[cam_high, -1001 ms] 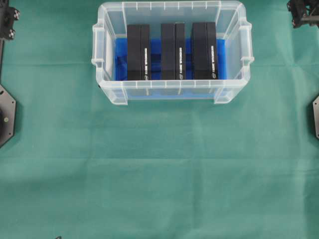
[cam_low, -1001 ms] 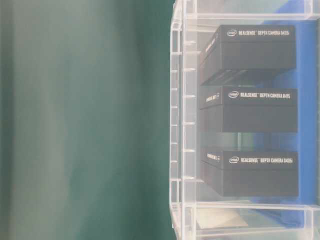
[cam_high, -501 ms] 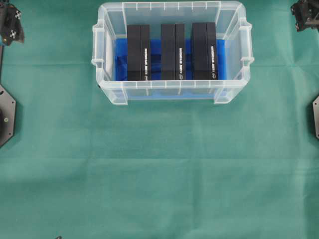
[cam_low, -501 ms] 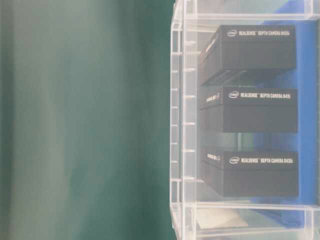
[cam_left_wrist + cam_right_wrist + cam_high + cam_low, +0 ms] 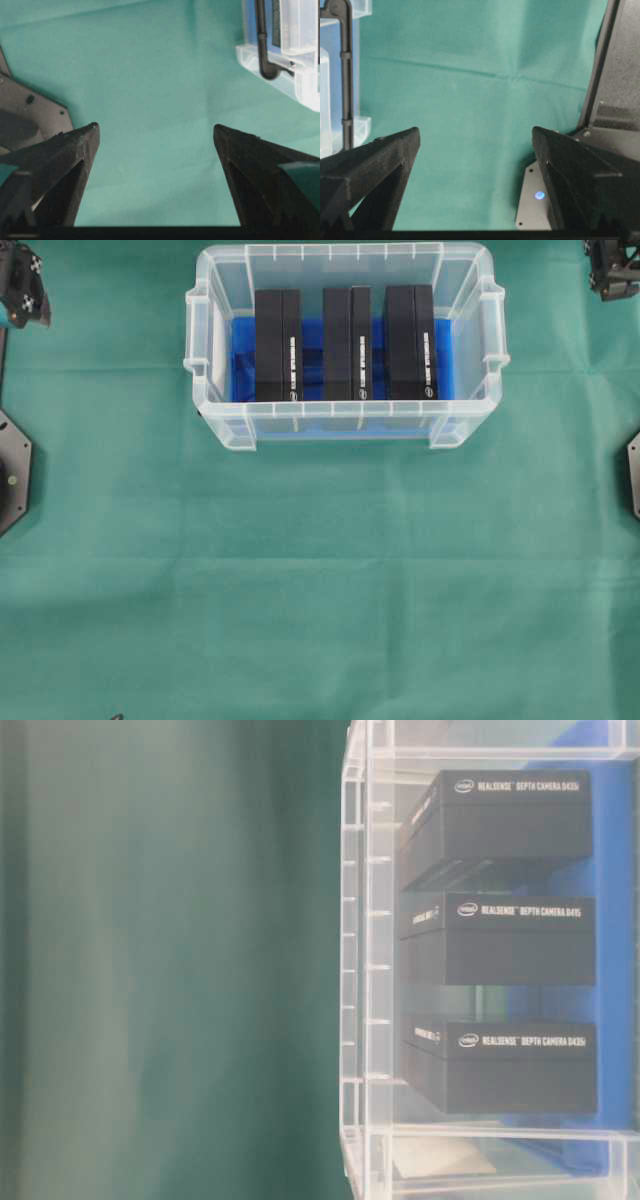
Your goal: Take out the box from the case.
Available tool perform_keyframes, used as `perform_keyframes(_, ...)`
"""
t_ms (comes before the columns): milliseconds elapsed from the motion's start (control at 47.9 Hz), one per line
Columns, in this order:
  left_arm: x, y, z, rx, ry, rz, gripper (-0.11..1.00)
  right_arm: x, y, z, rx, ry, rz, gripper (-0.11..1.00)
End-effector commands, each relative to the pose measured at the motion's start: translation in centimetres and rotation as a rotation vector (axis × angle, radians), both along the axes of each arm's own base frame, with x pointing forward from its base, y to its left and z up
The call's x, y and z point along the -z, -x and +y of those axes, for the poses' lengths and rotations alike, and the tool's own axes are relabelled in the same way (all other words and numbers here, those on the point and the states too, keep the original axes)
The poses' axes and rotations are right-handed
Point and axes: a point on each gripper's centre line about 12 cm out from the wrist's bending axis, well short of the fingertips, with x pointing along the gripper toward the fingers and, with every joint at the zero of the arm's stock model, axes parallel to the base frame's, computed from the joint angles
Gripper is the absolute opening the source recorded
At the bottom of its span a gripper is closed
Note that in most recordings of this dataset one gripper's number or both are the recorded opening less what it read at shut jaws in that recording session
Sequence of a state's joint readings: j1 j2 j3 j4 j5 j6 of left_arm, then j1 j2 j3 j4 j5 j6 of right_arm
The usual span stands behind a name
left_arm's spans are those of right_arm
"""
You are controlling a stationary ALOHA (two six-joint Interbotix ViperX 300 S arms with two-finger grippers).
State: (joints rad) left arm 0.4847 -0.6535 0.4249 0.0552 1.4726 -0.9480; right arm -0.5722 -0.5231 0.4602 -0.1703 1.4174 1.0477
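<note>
Clear plastic case (image 5: 345, 425) holds 3 black boxes (image 5: 351, 343); my left gripper (image 5: 156, 135) and right gripper (image 5: 476, 137) gape wide over green cloth (image 5: 320, 590).

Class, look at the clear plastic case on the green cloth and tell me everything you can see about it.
The case is a large rectangular bin of translucent clear plastic with a thick rim, ribbed walls and a handle lug at each short end. It has no lid on and sits flat on the green cloth at the far middle of the table. Its bottom looks blue. Three black boxes stand side by side inside, apart from each other. Neither gripper touches it.
</note>
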Motion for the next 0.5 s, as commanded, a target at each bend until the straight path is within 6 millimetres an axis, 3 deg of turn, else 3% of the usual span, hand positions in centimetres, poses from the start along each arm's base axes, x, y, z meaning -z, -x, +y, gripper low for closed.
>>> perform_keyframes(0, -0.37, 0.07, 0.09, -0.006, -0.007, -0.012, 0.96, -0.52, 0.12, -0.03, 0.003, 0.015, -0.015, 0.95)
perform_keyframes(480, -0.41, -0.02, 0.11, -0.009, -0.005, -0.013, 0.96, -0.52, 0.03, 0.04, 0.007, 0.008, -0.018, 0.95)
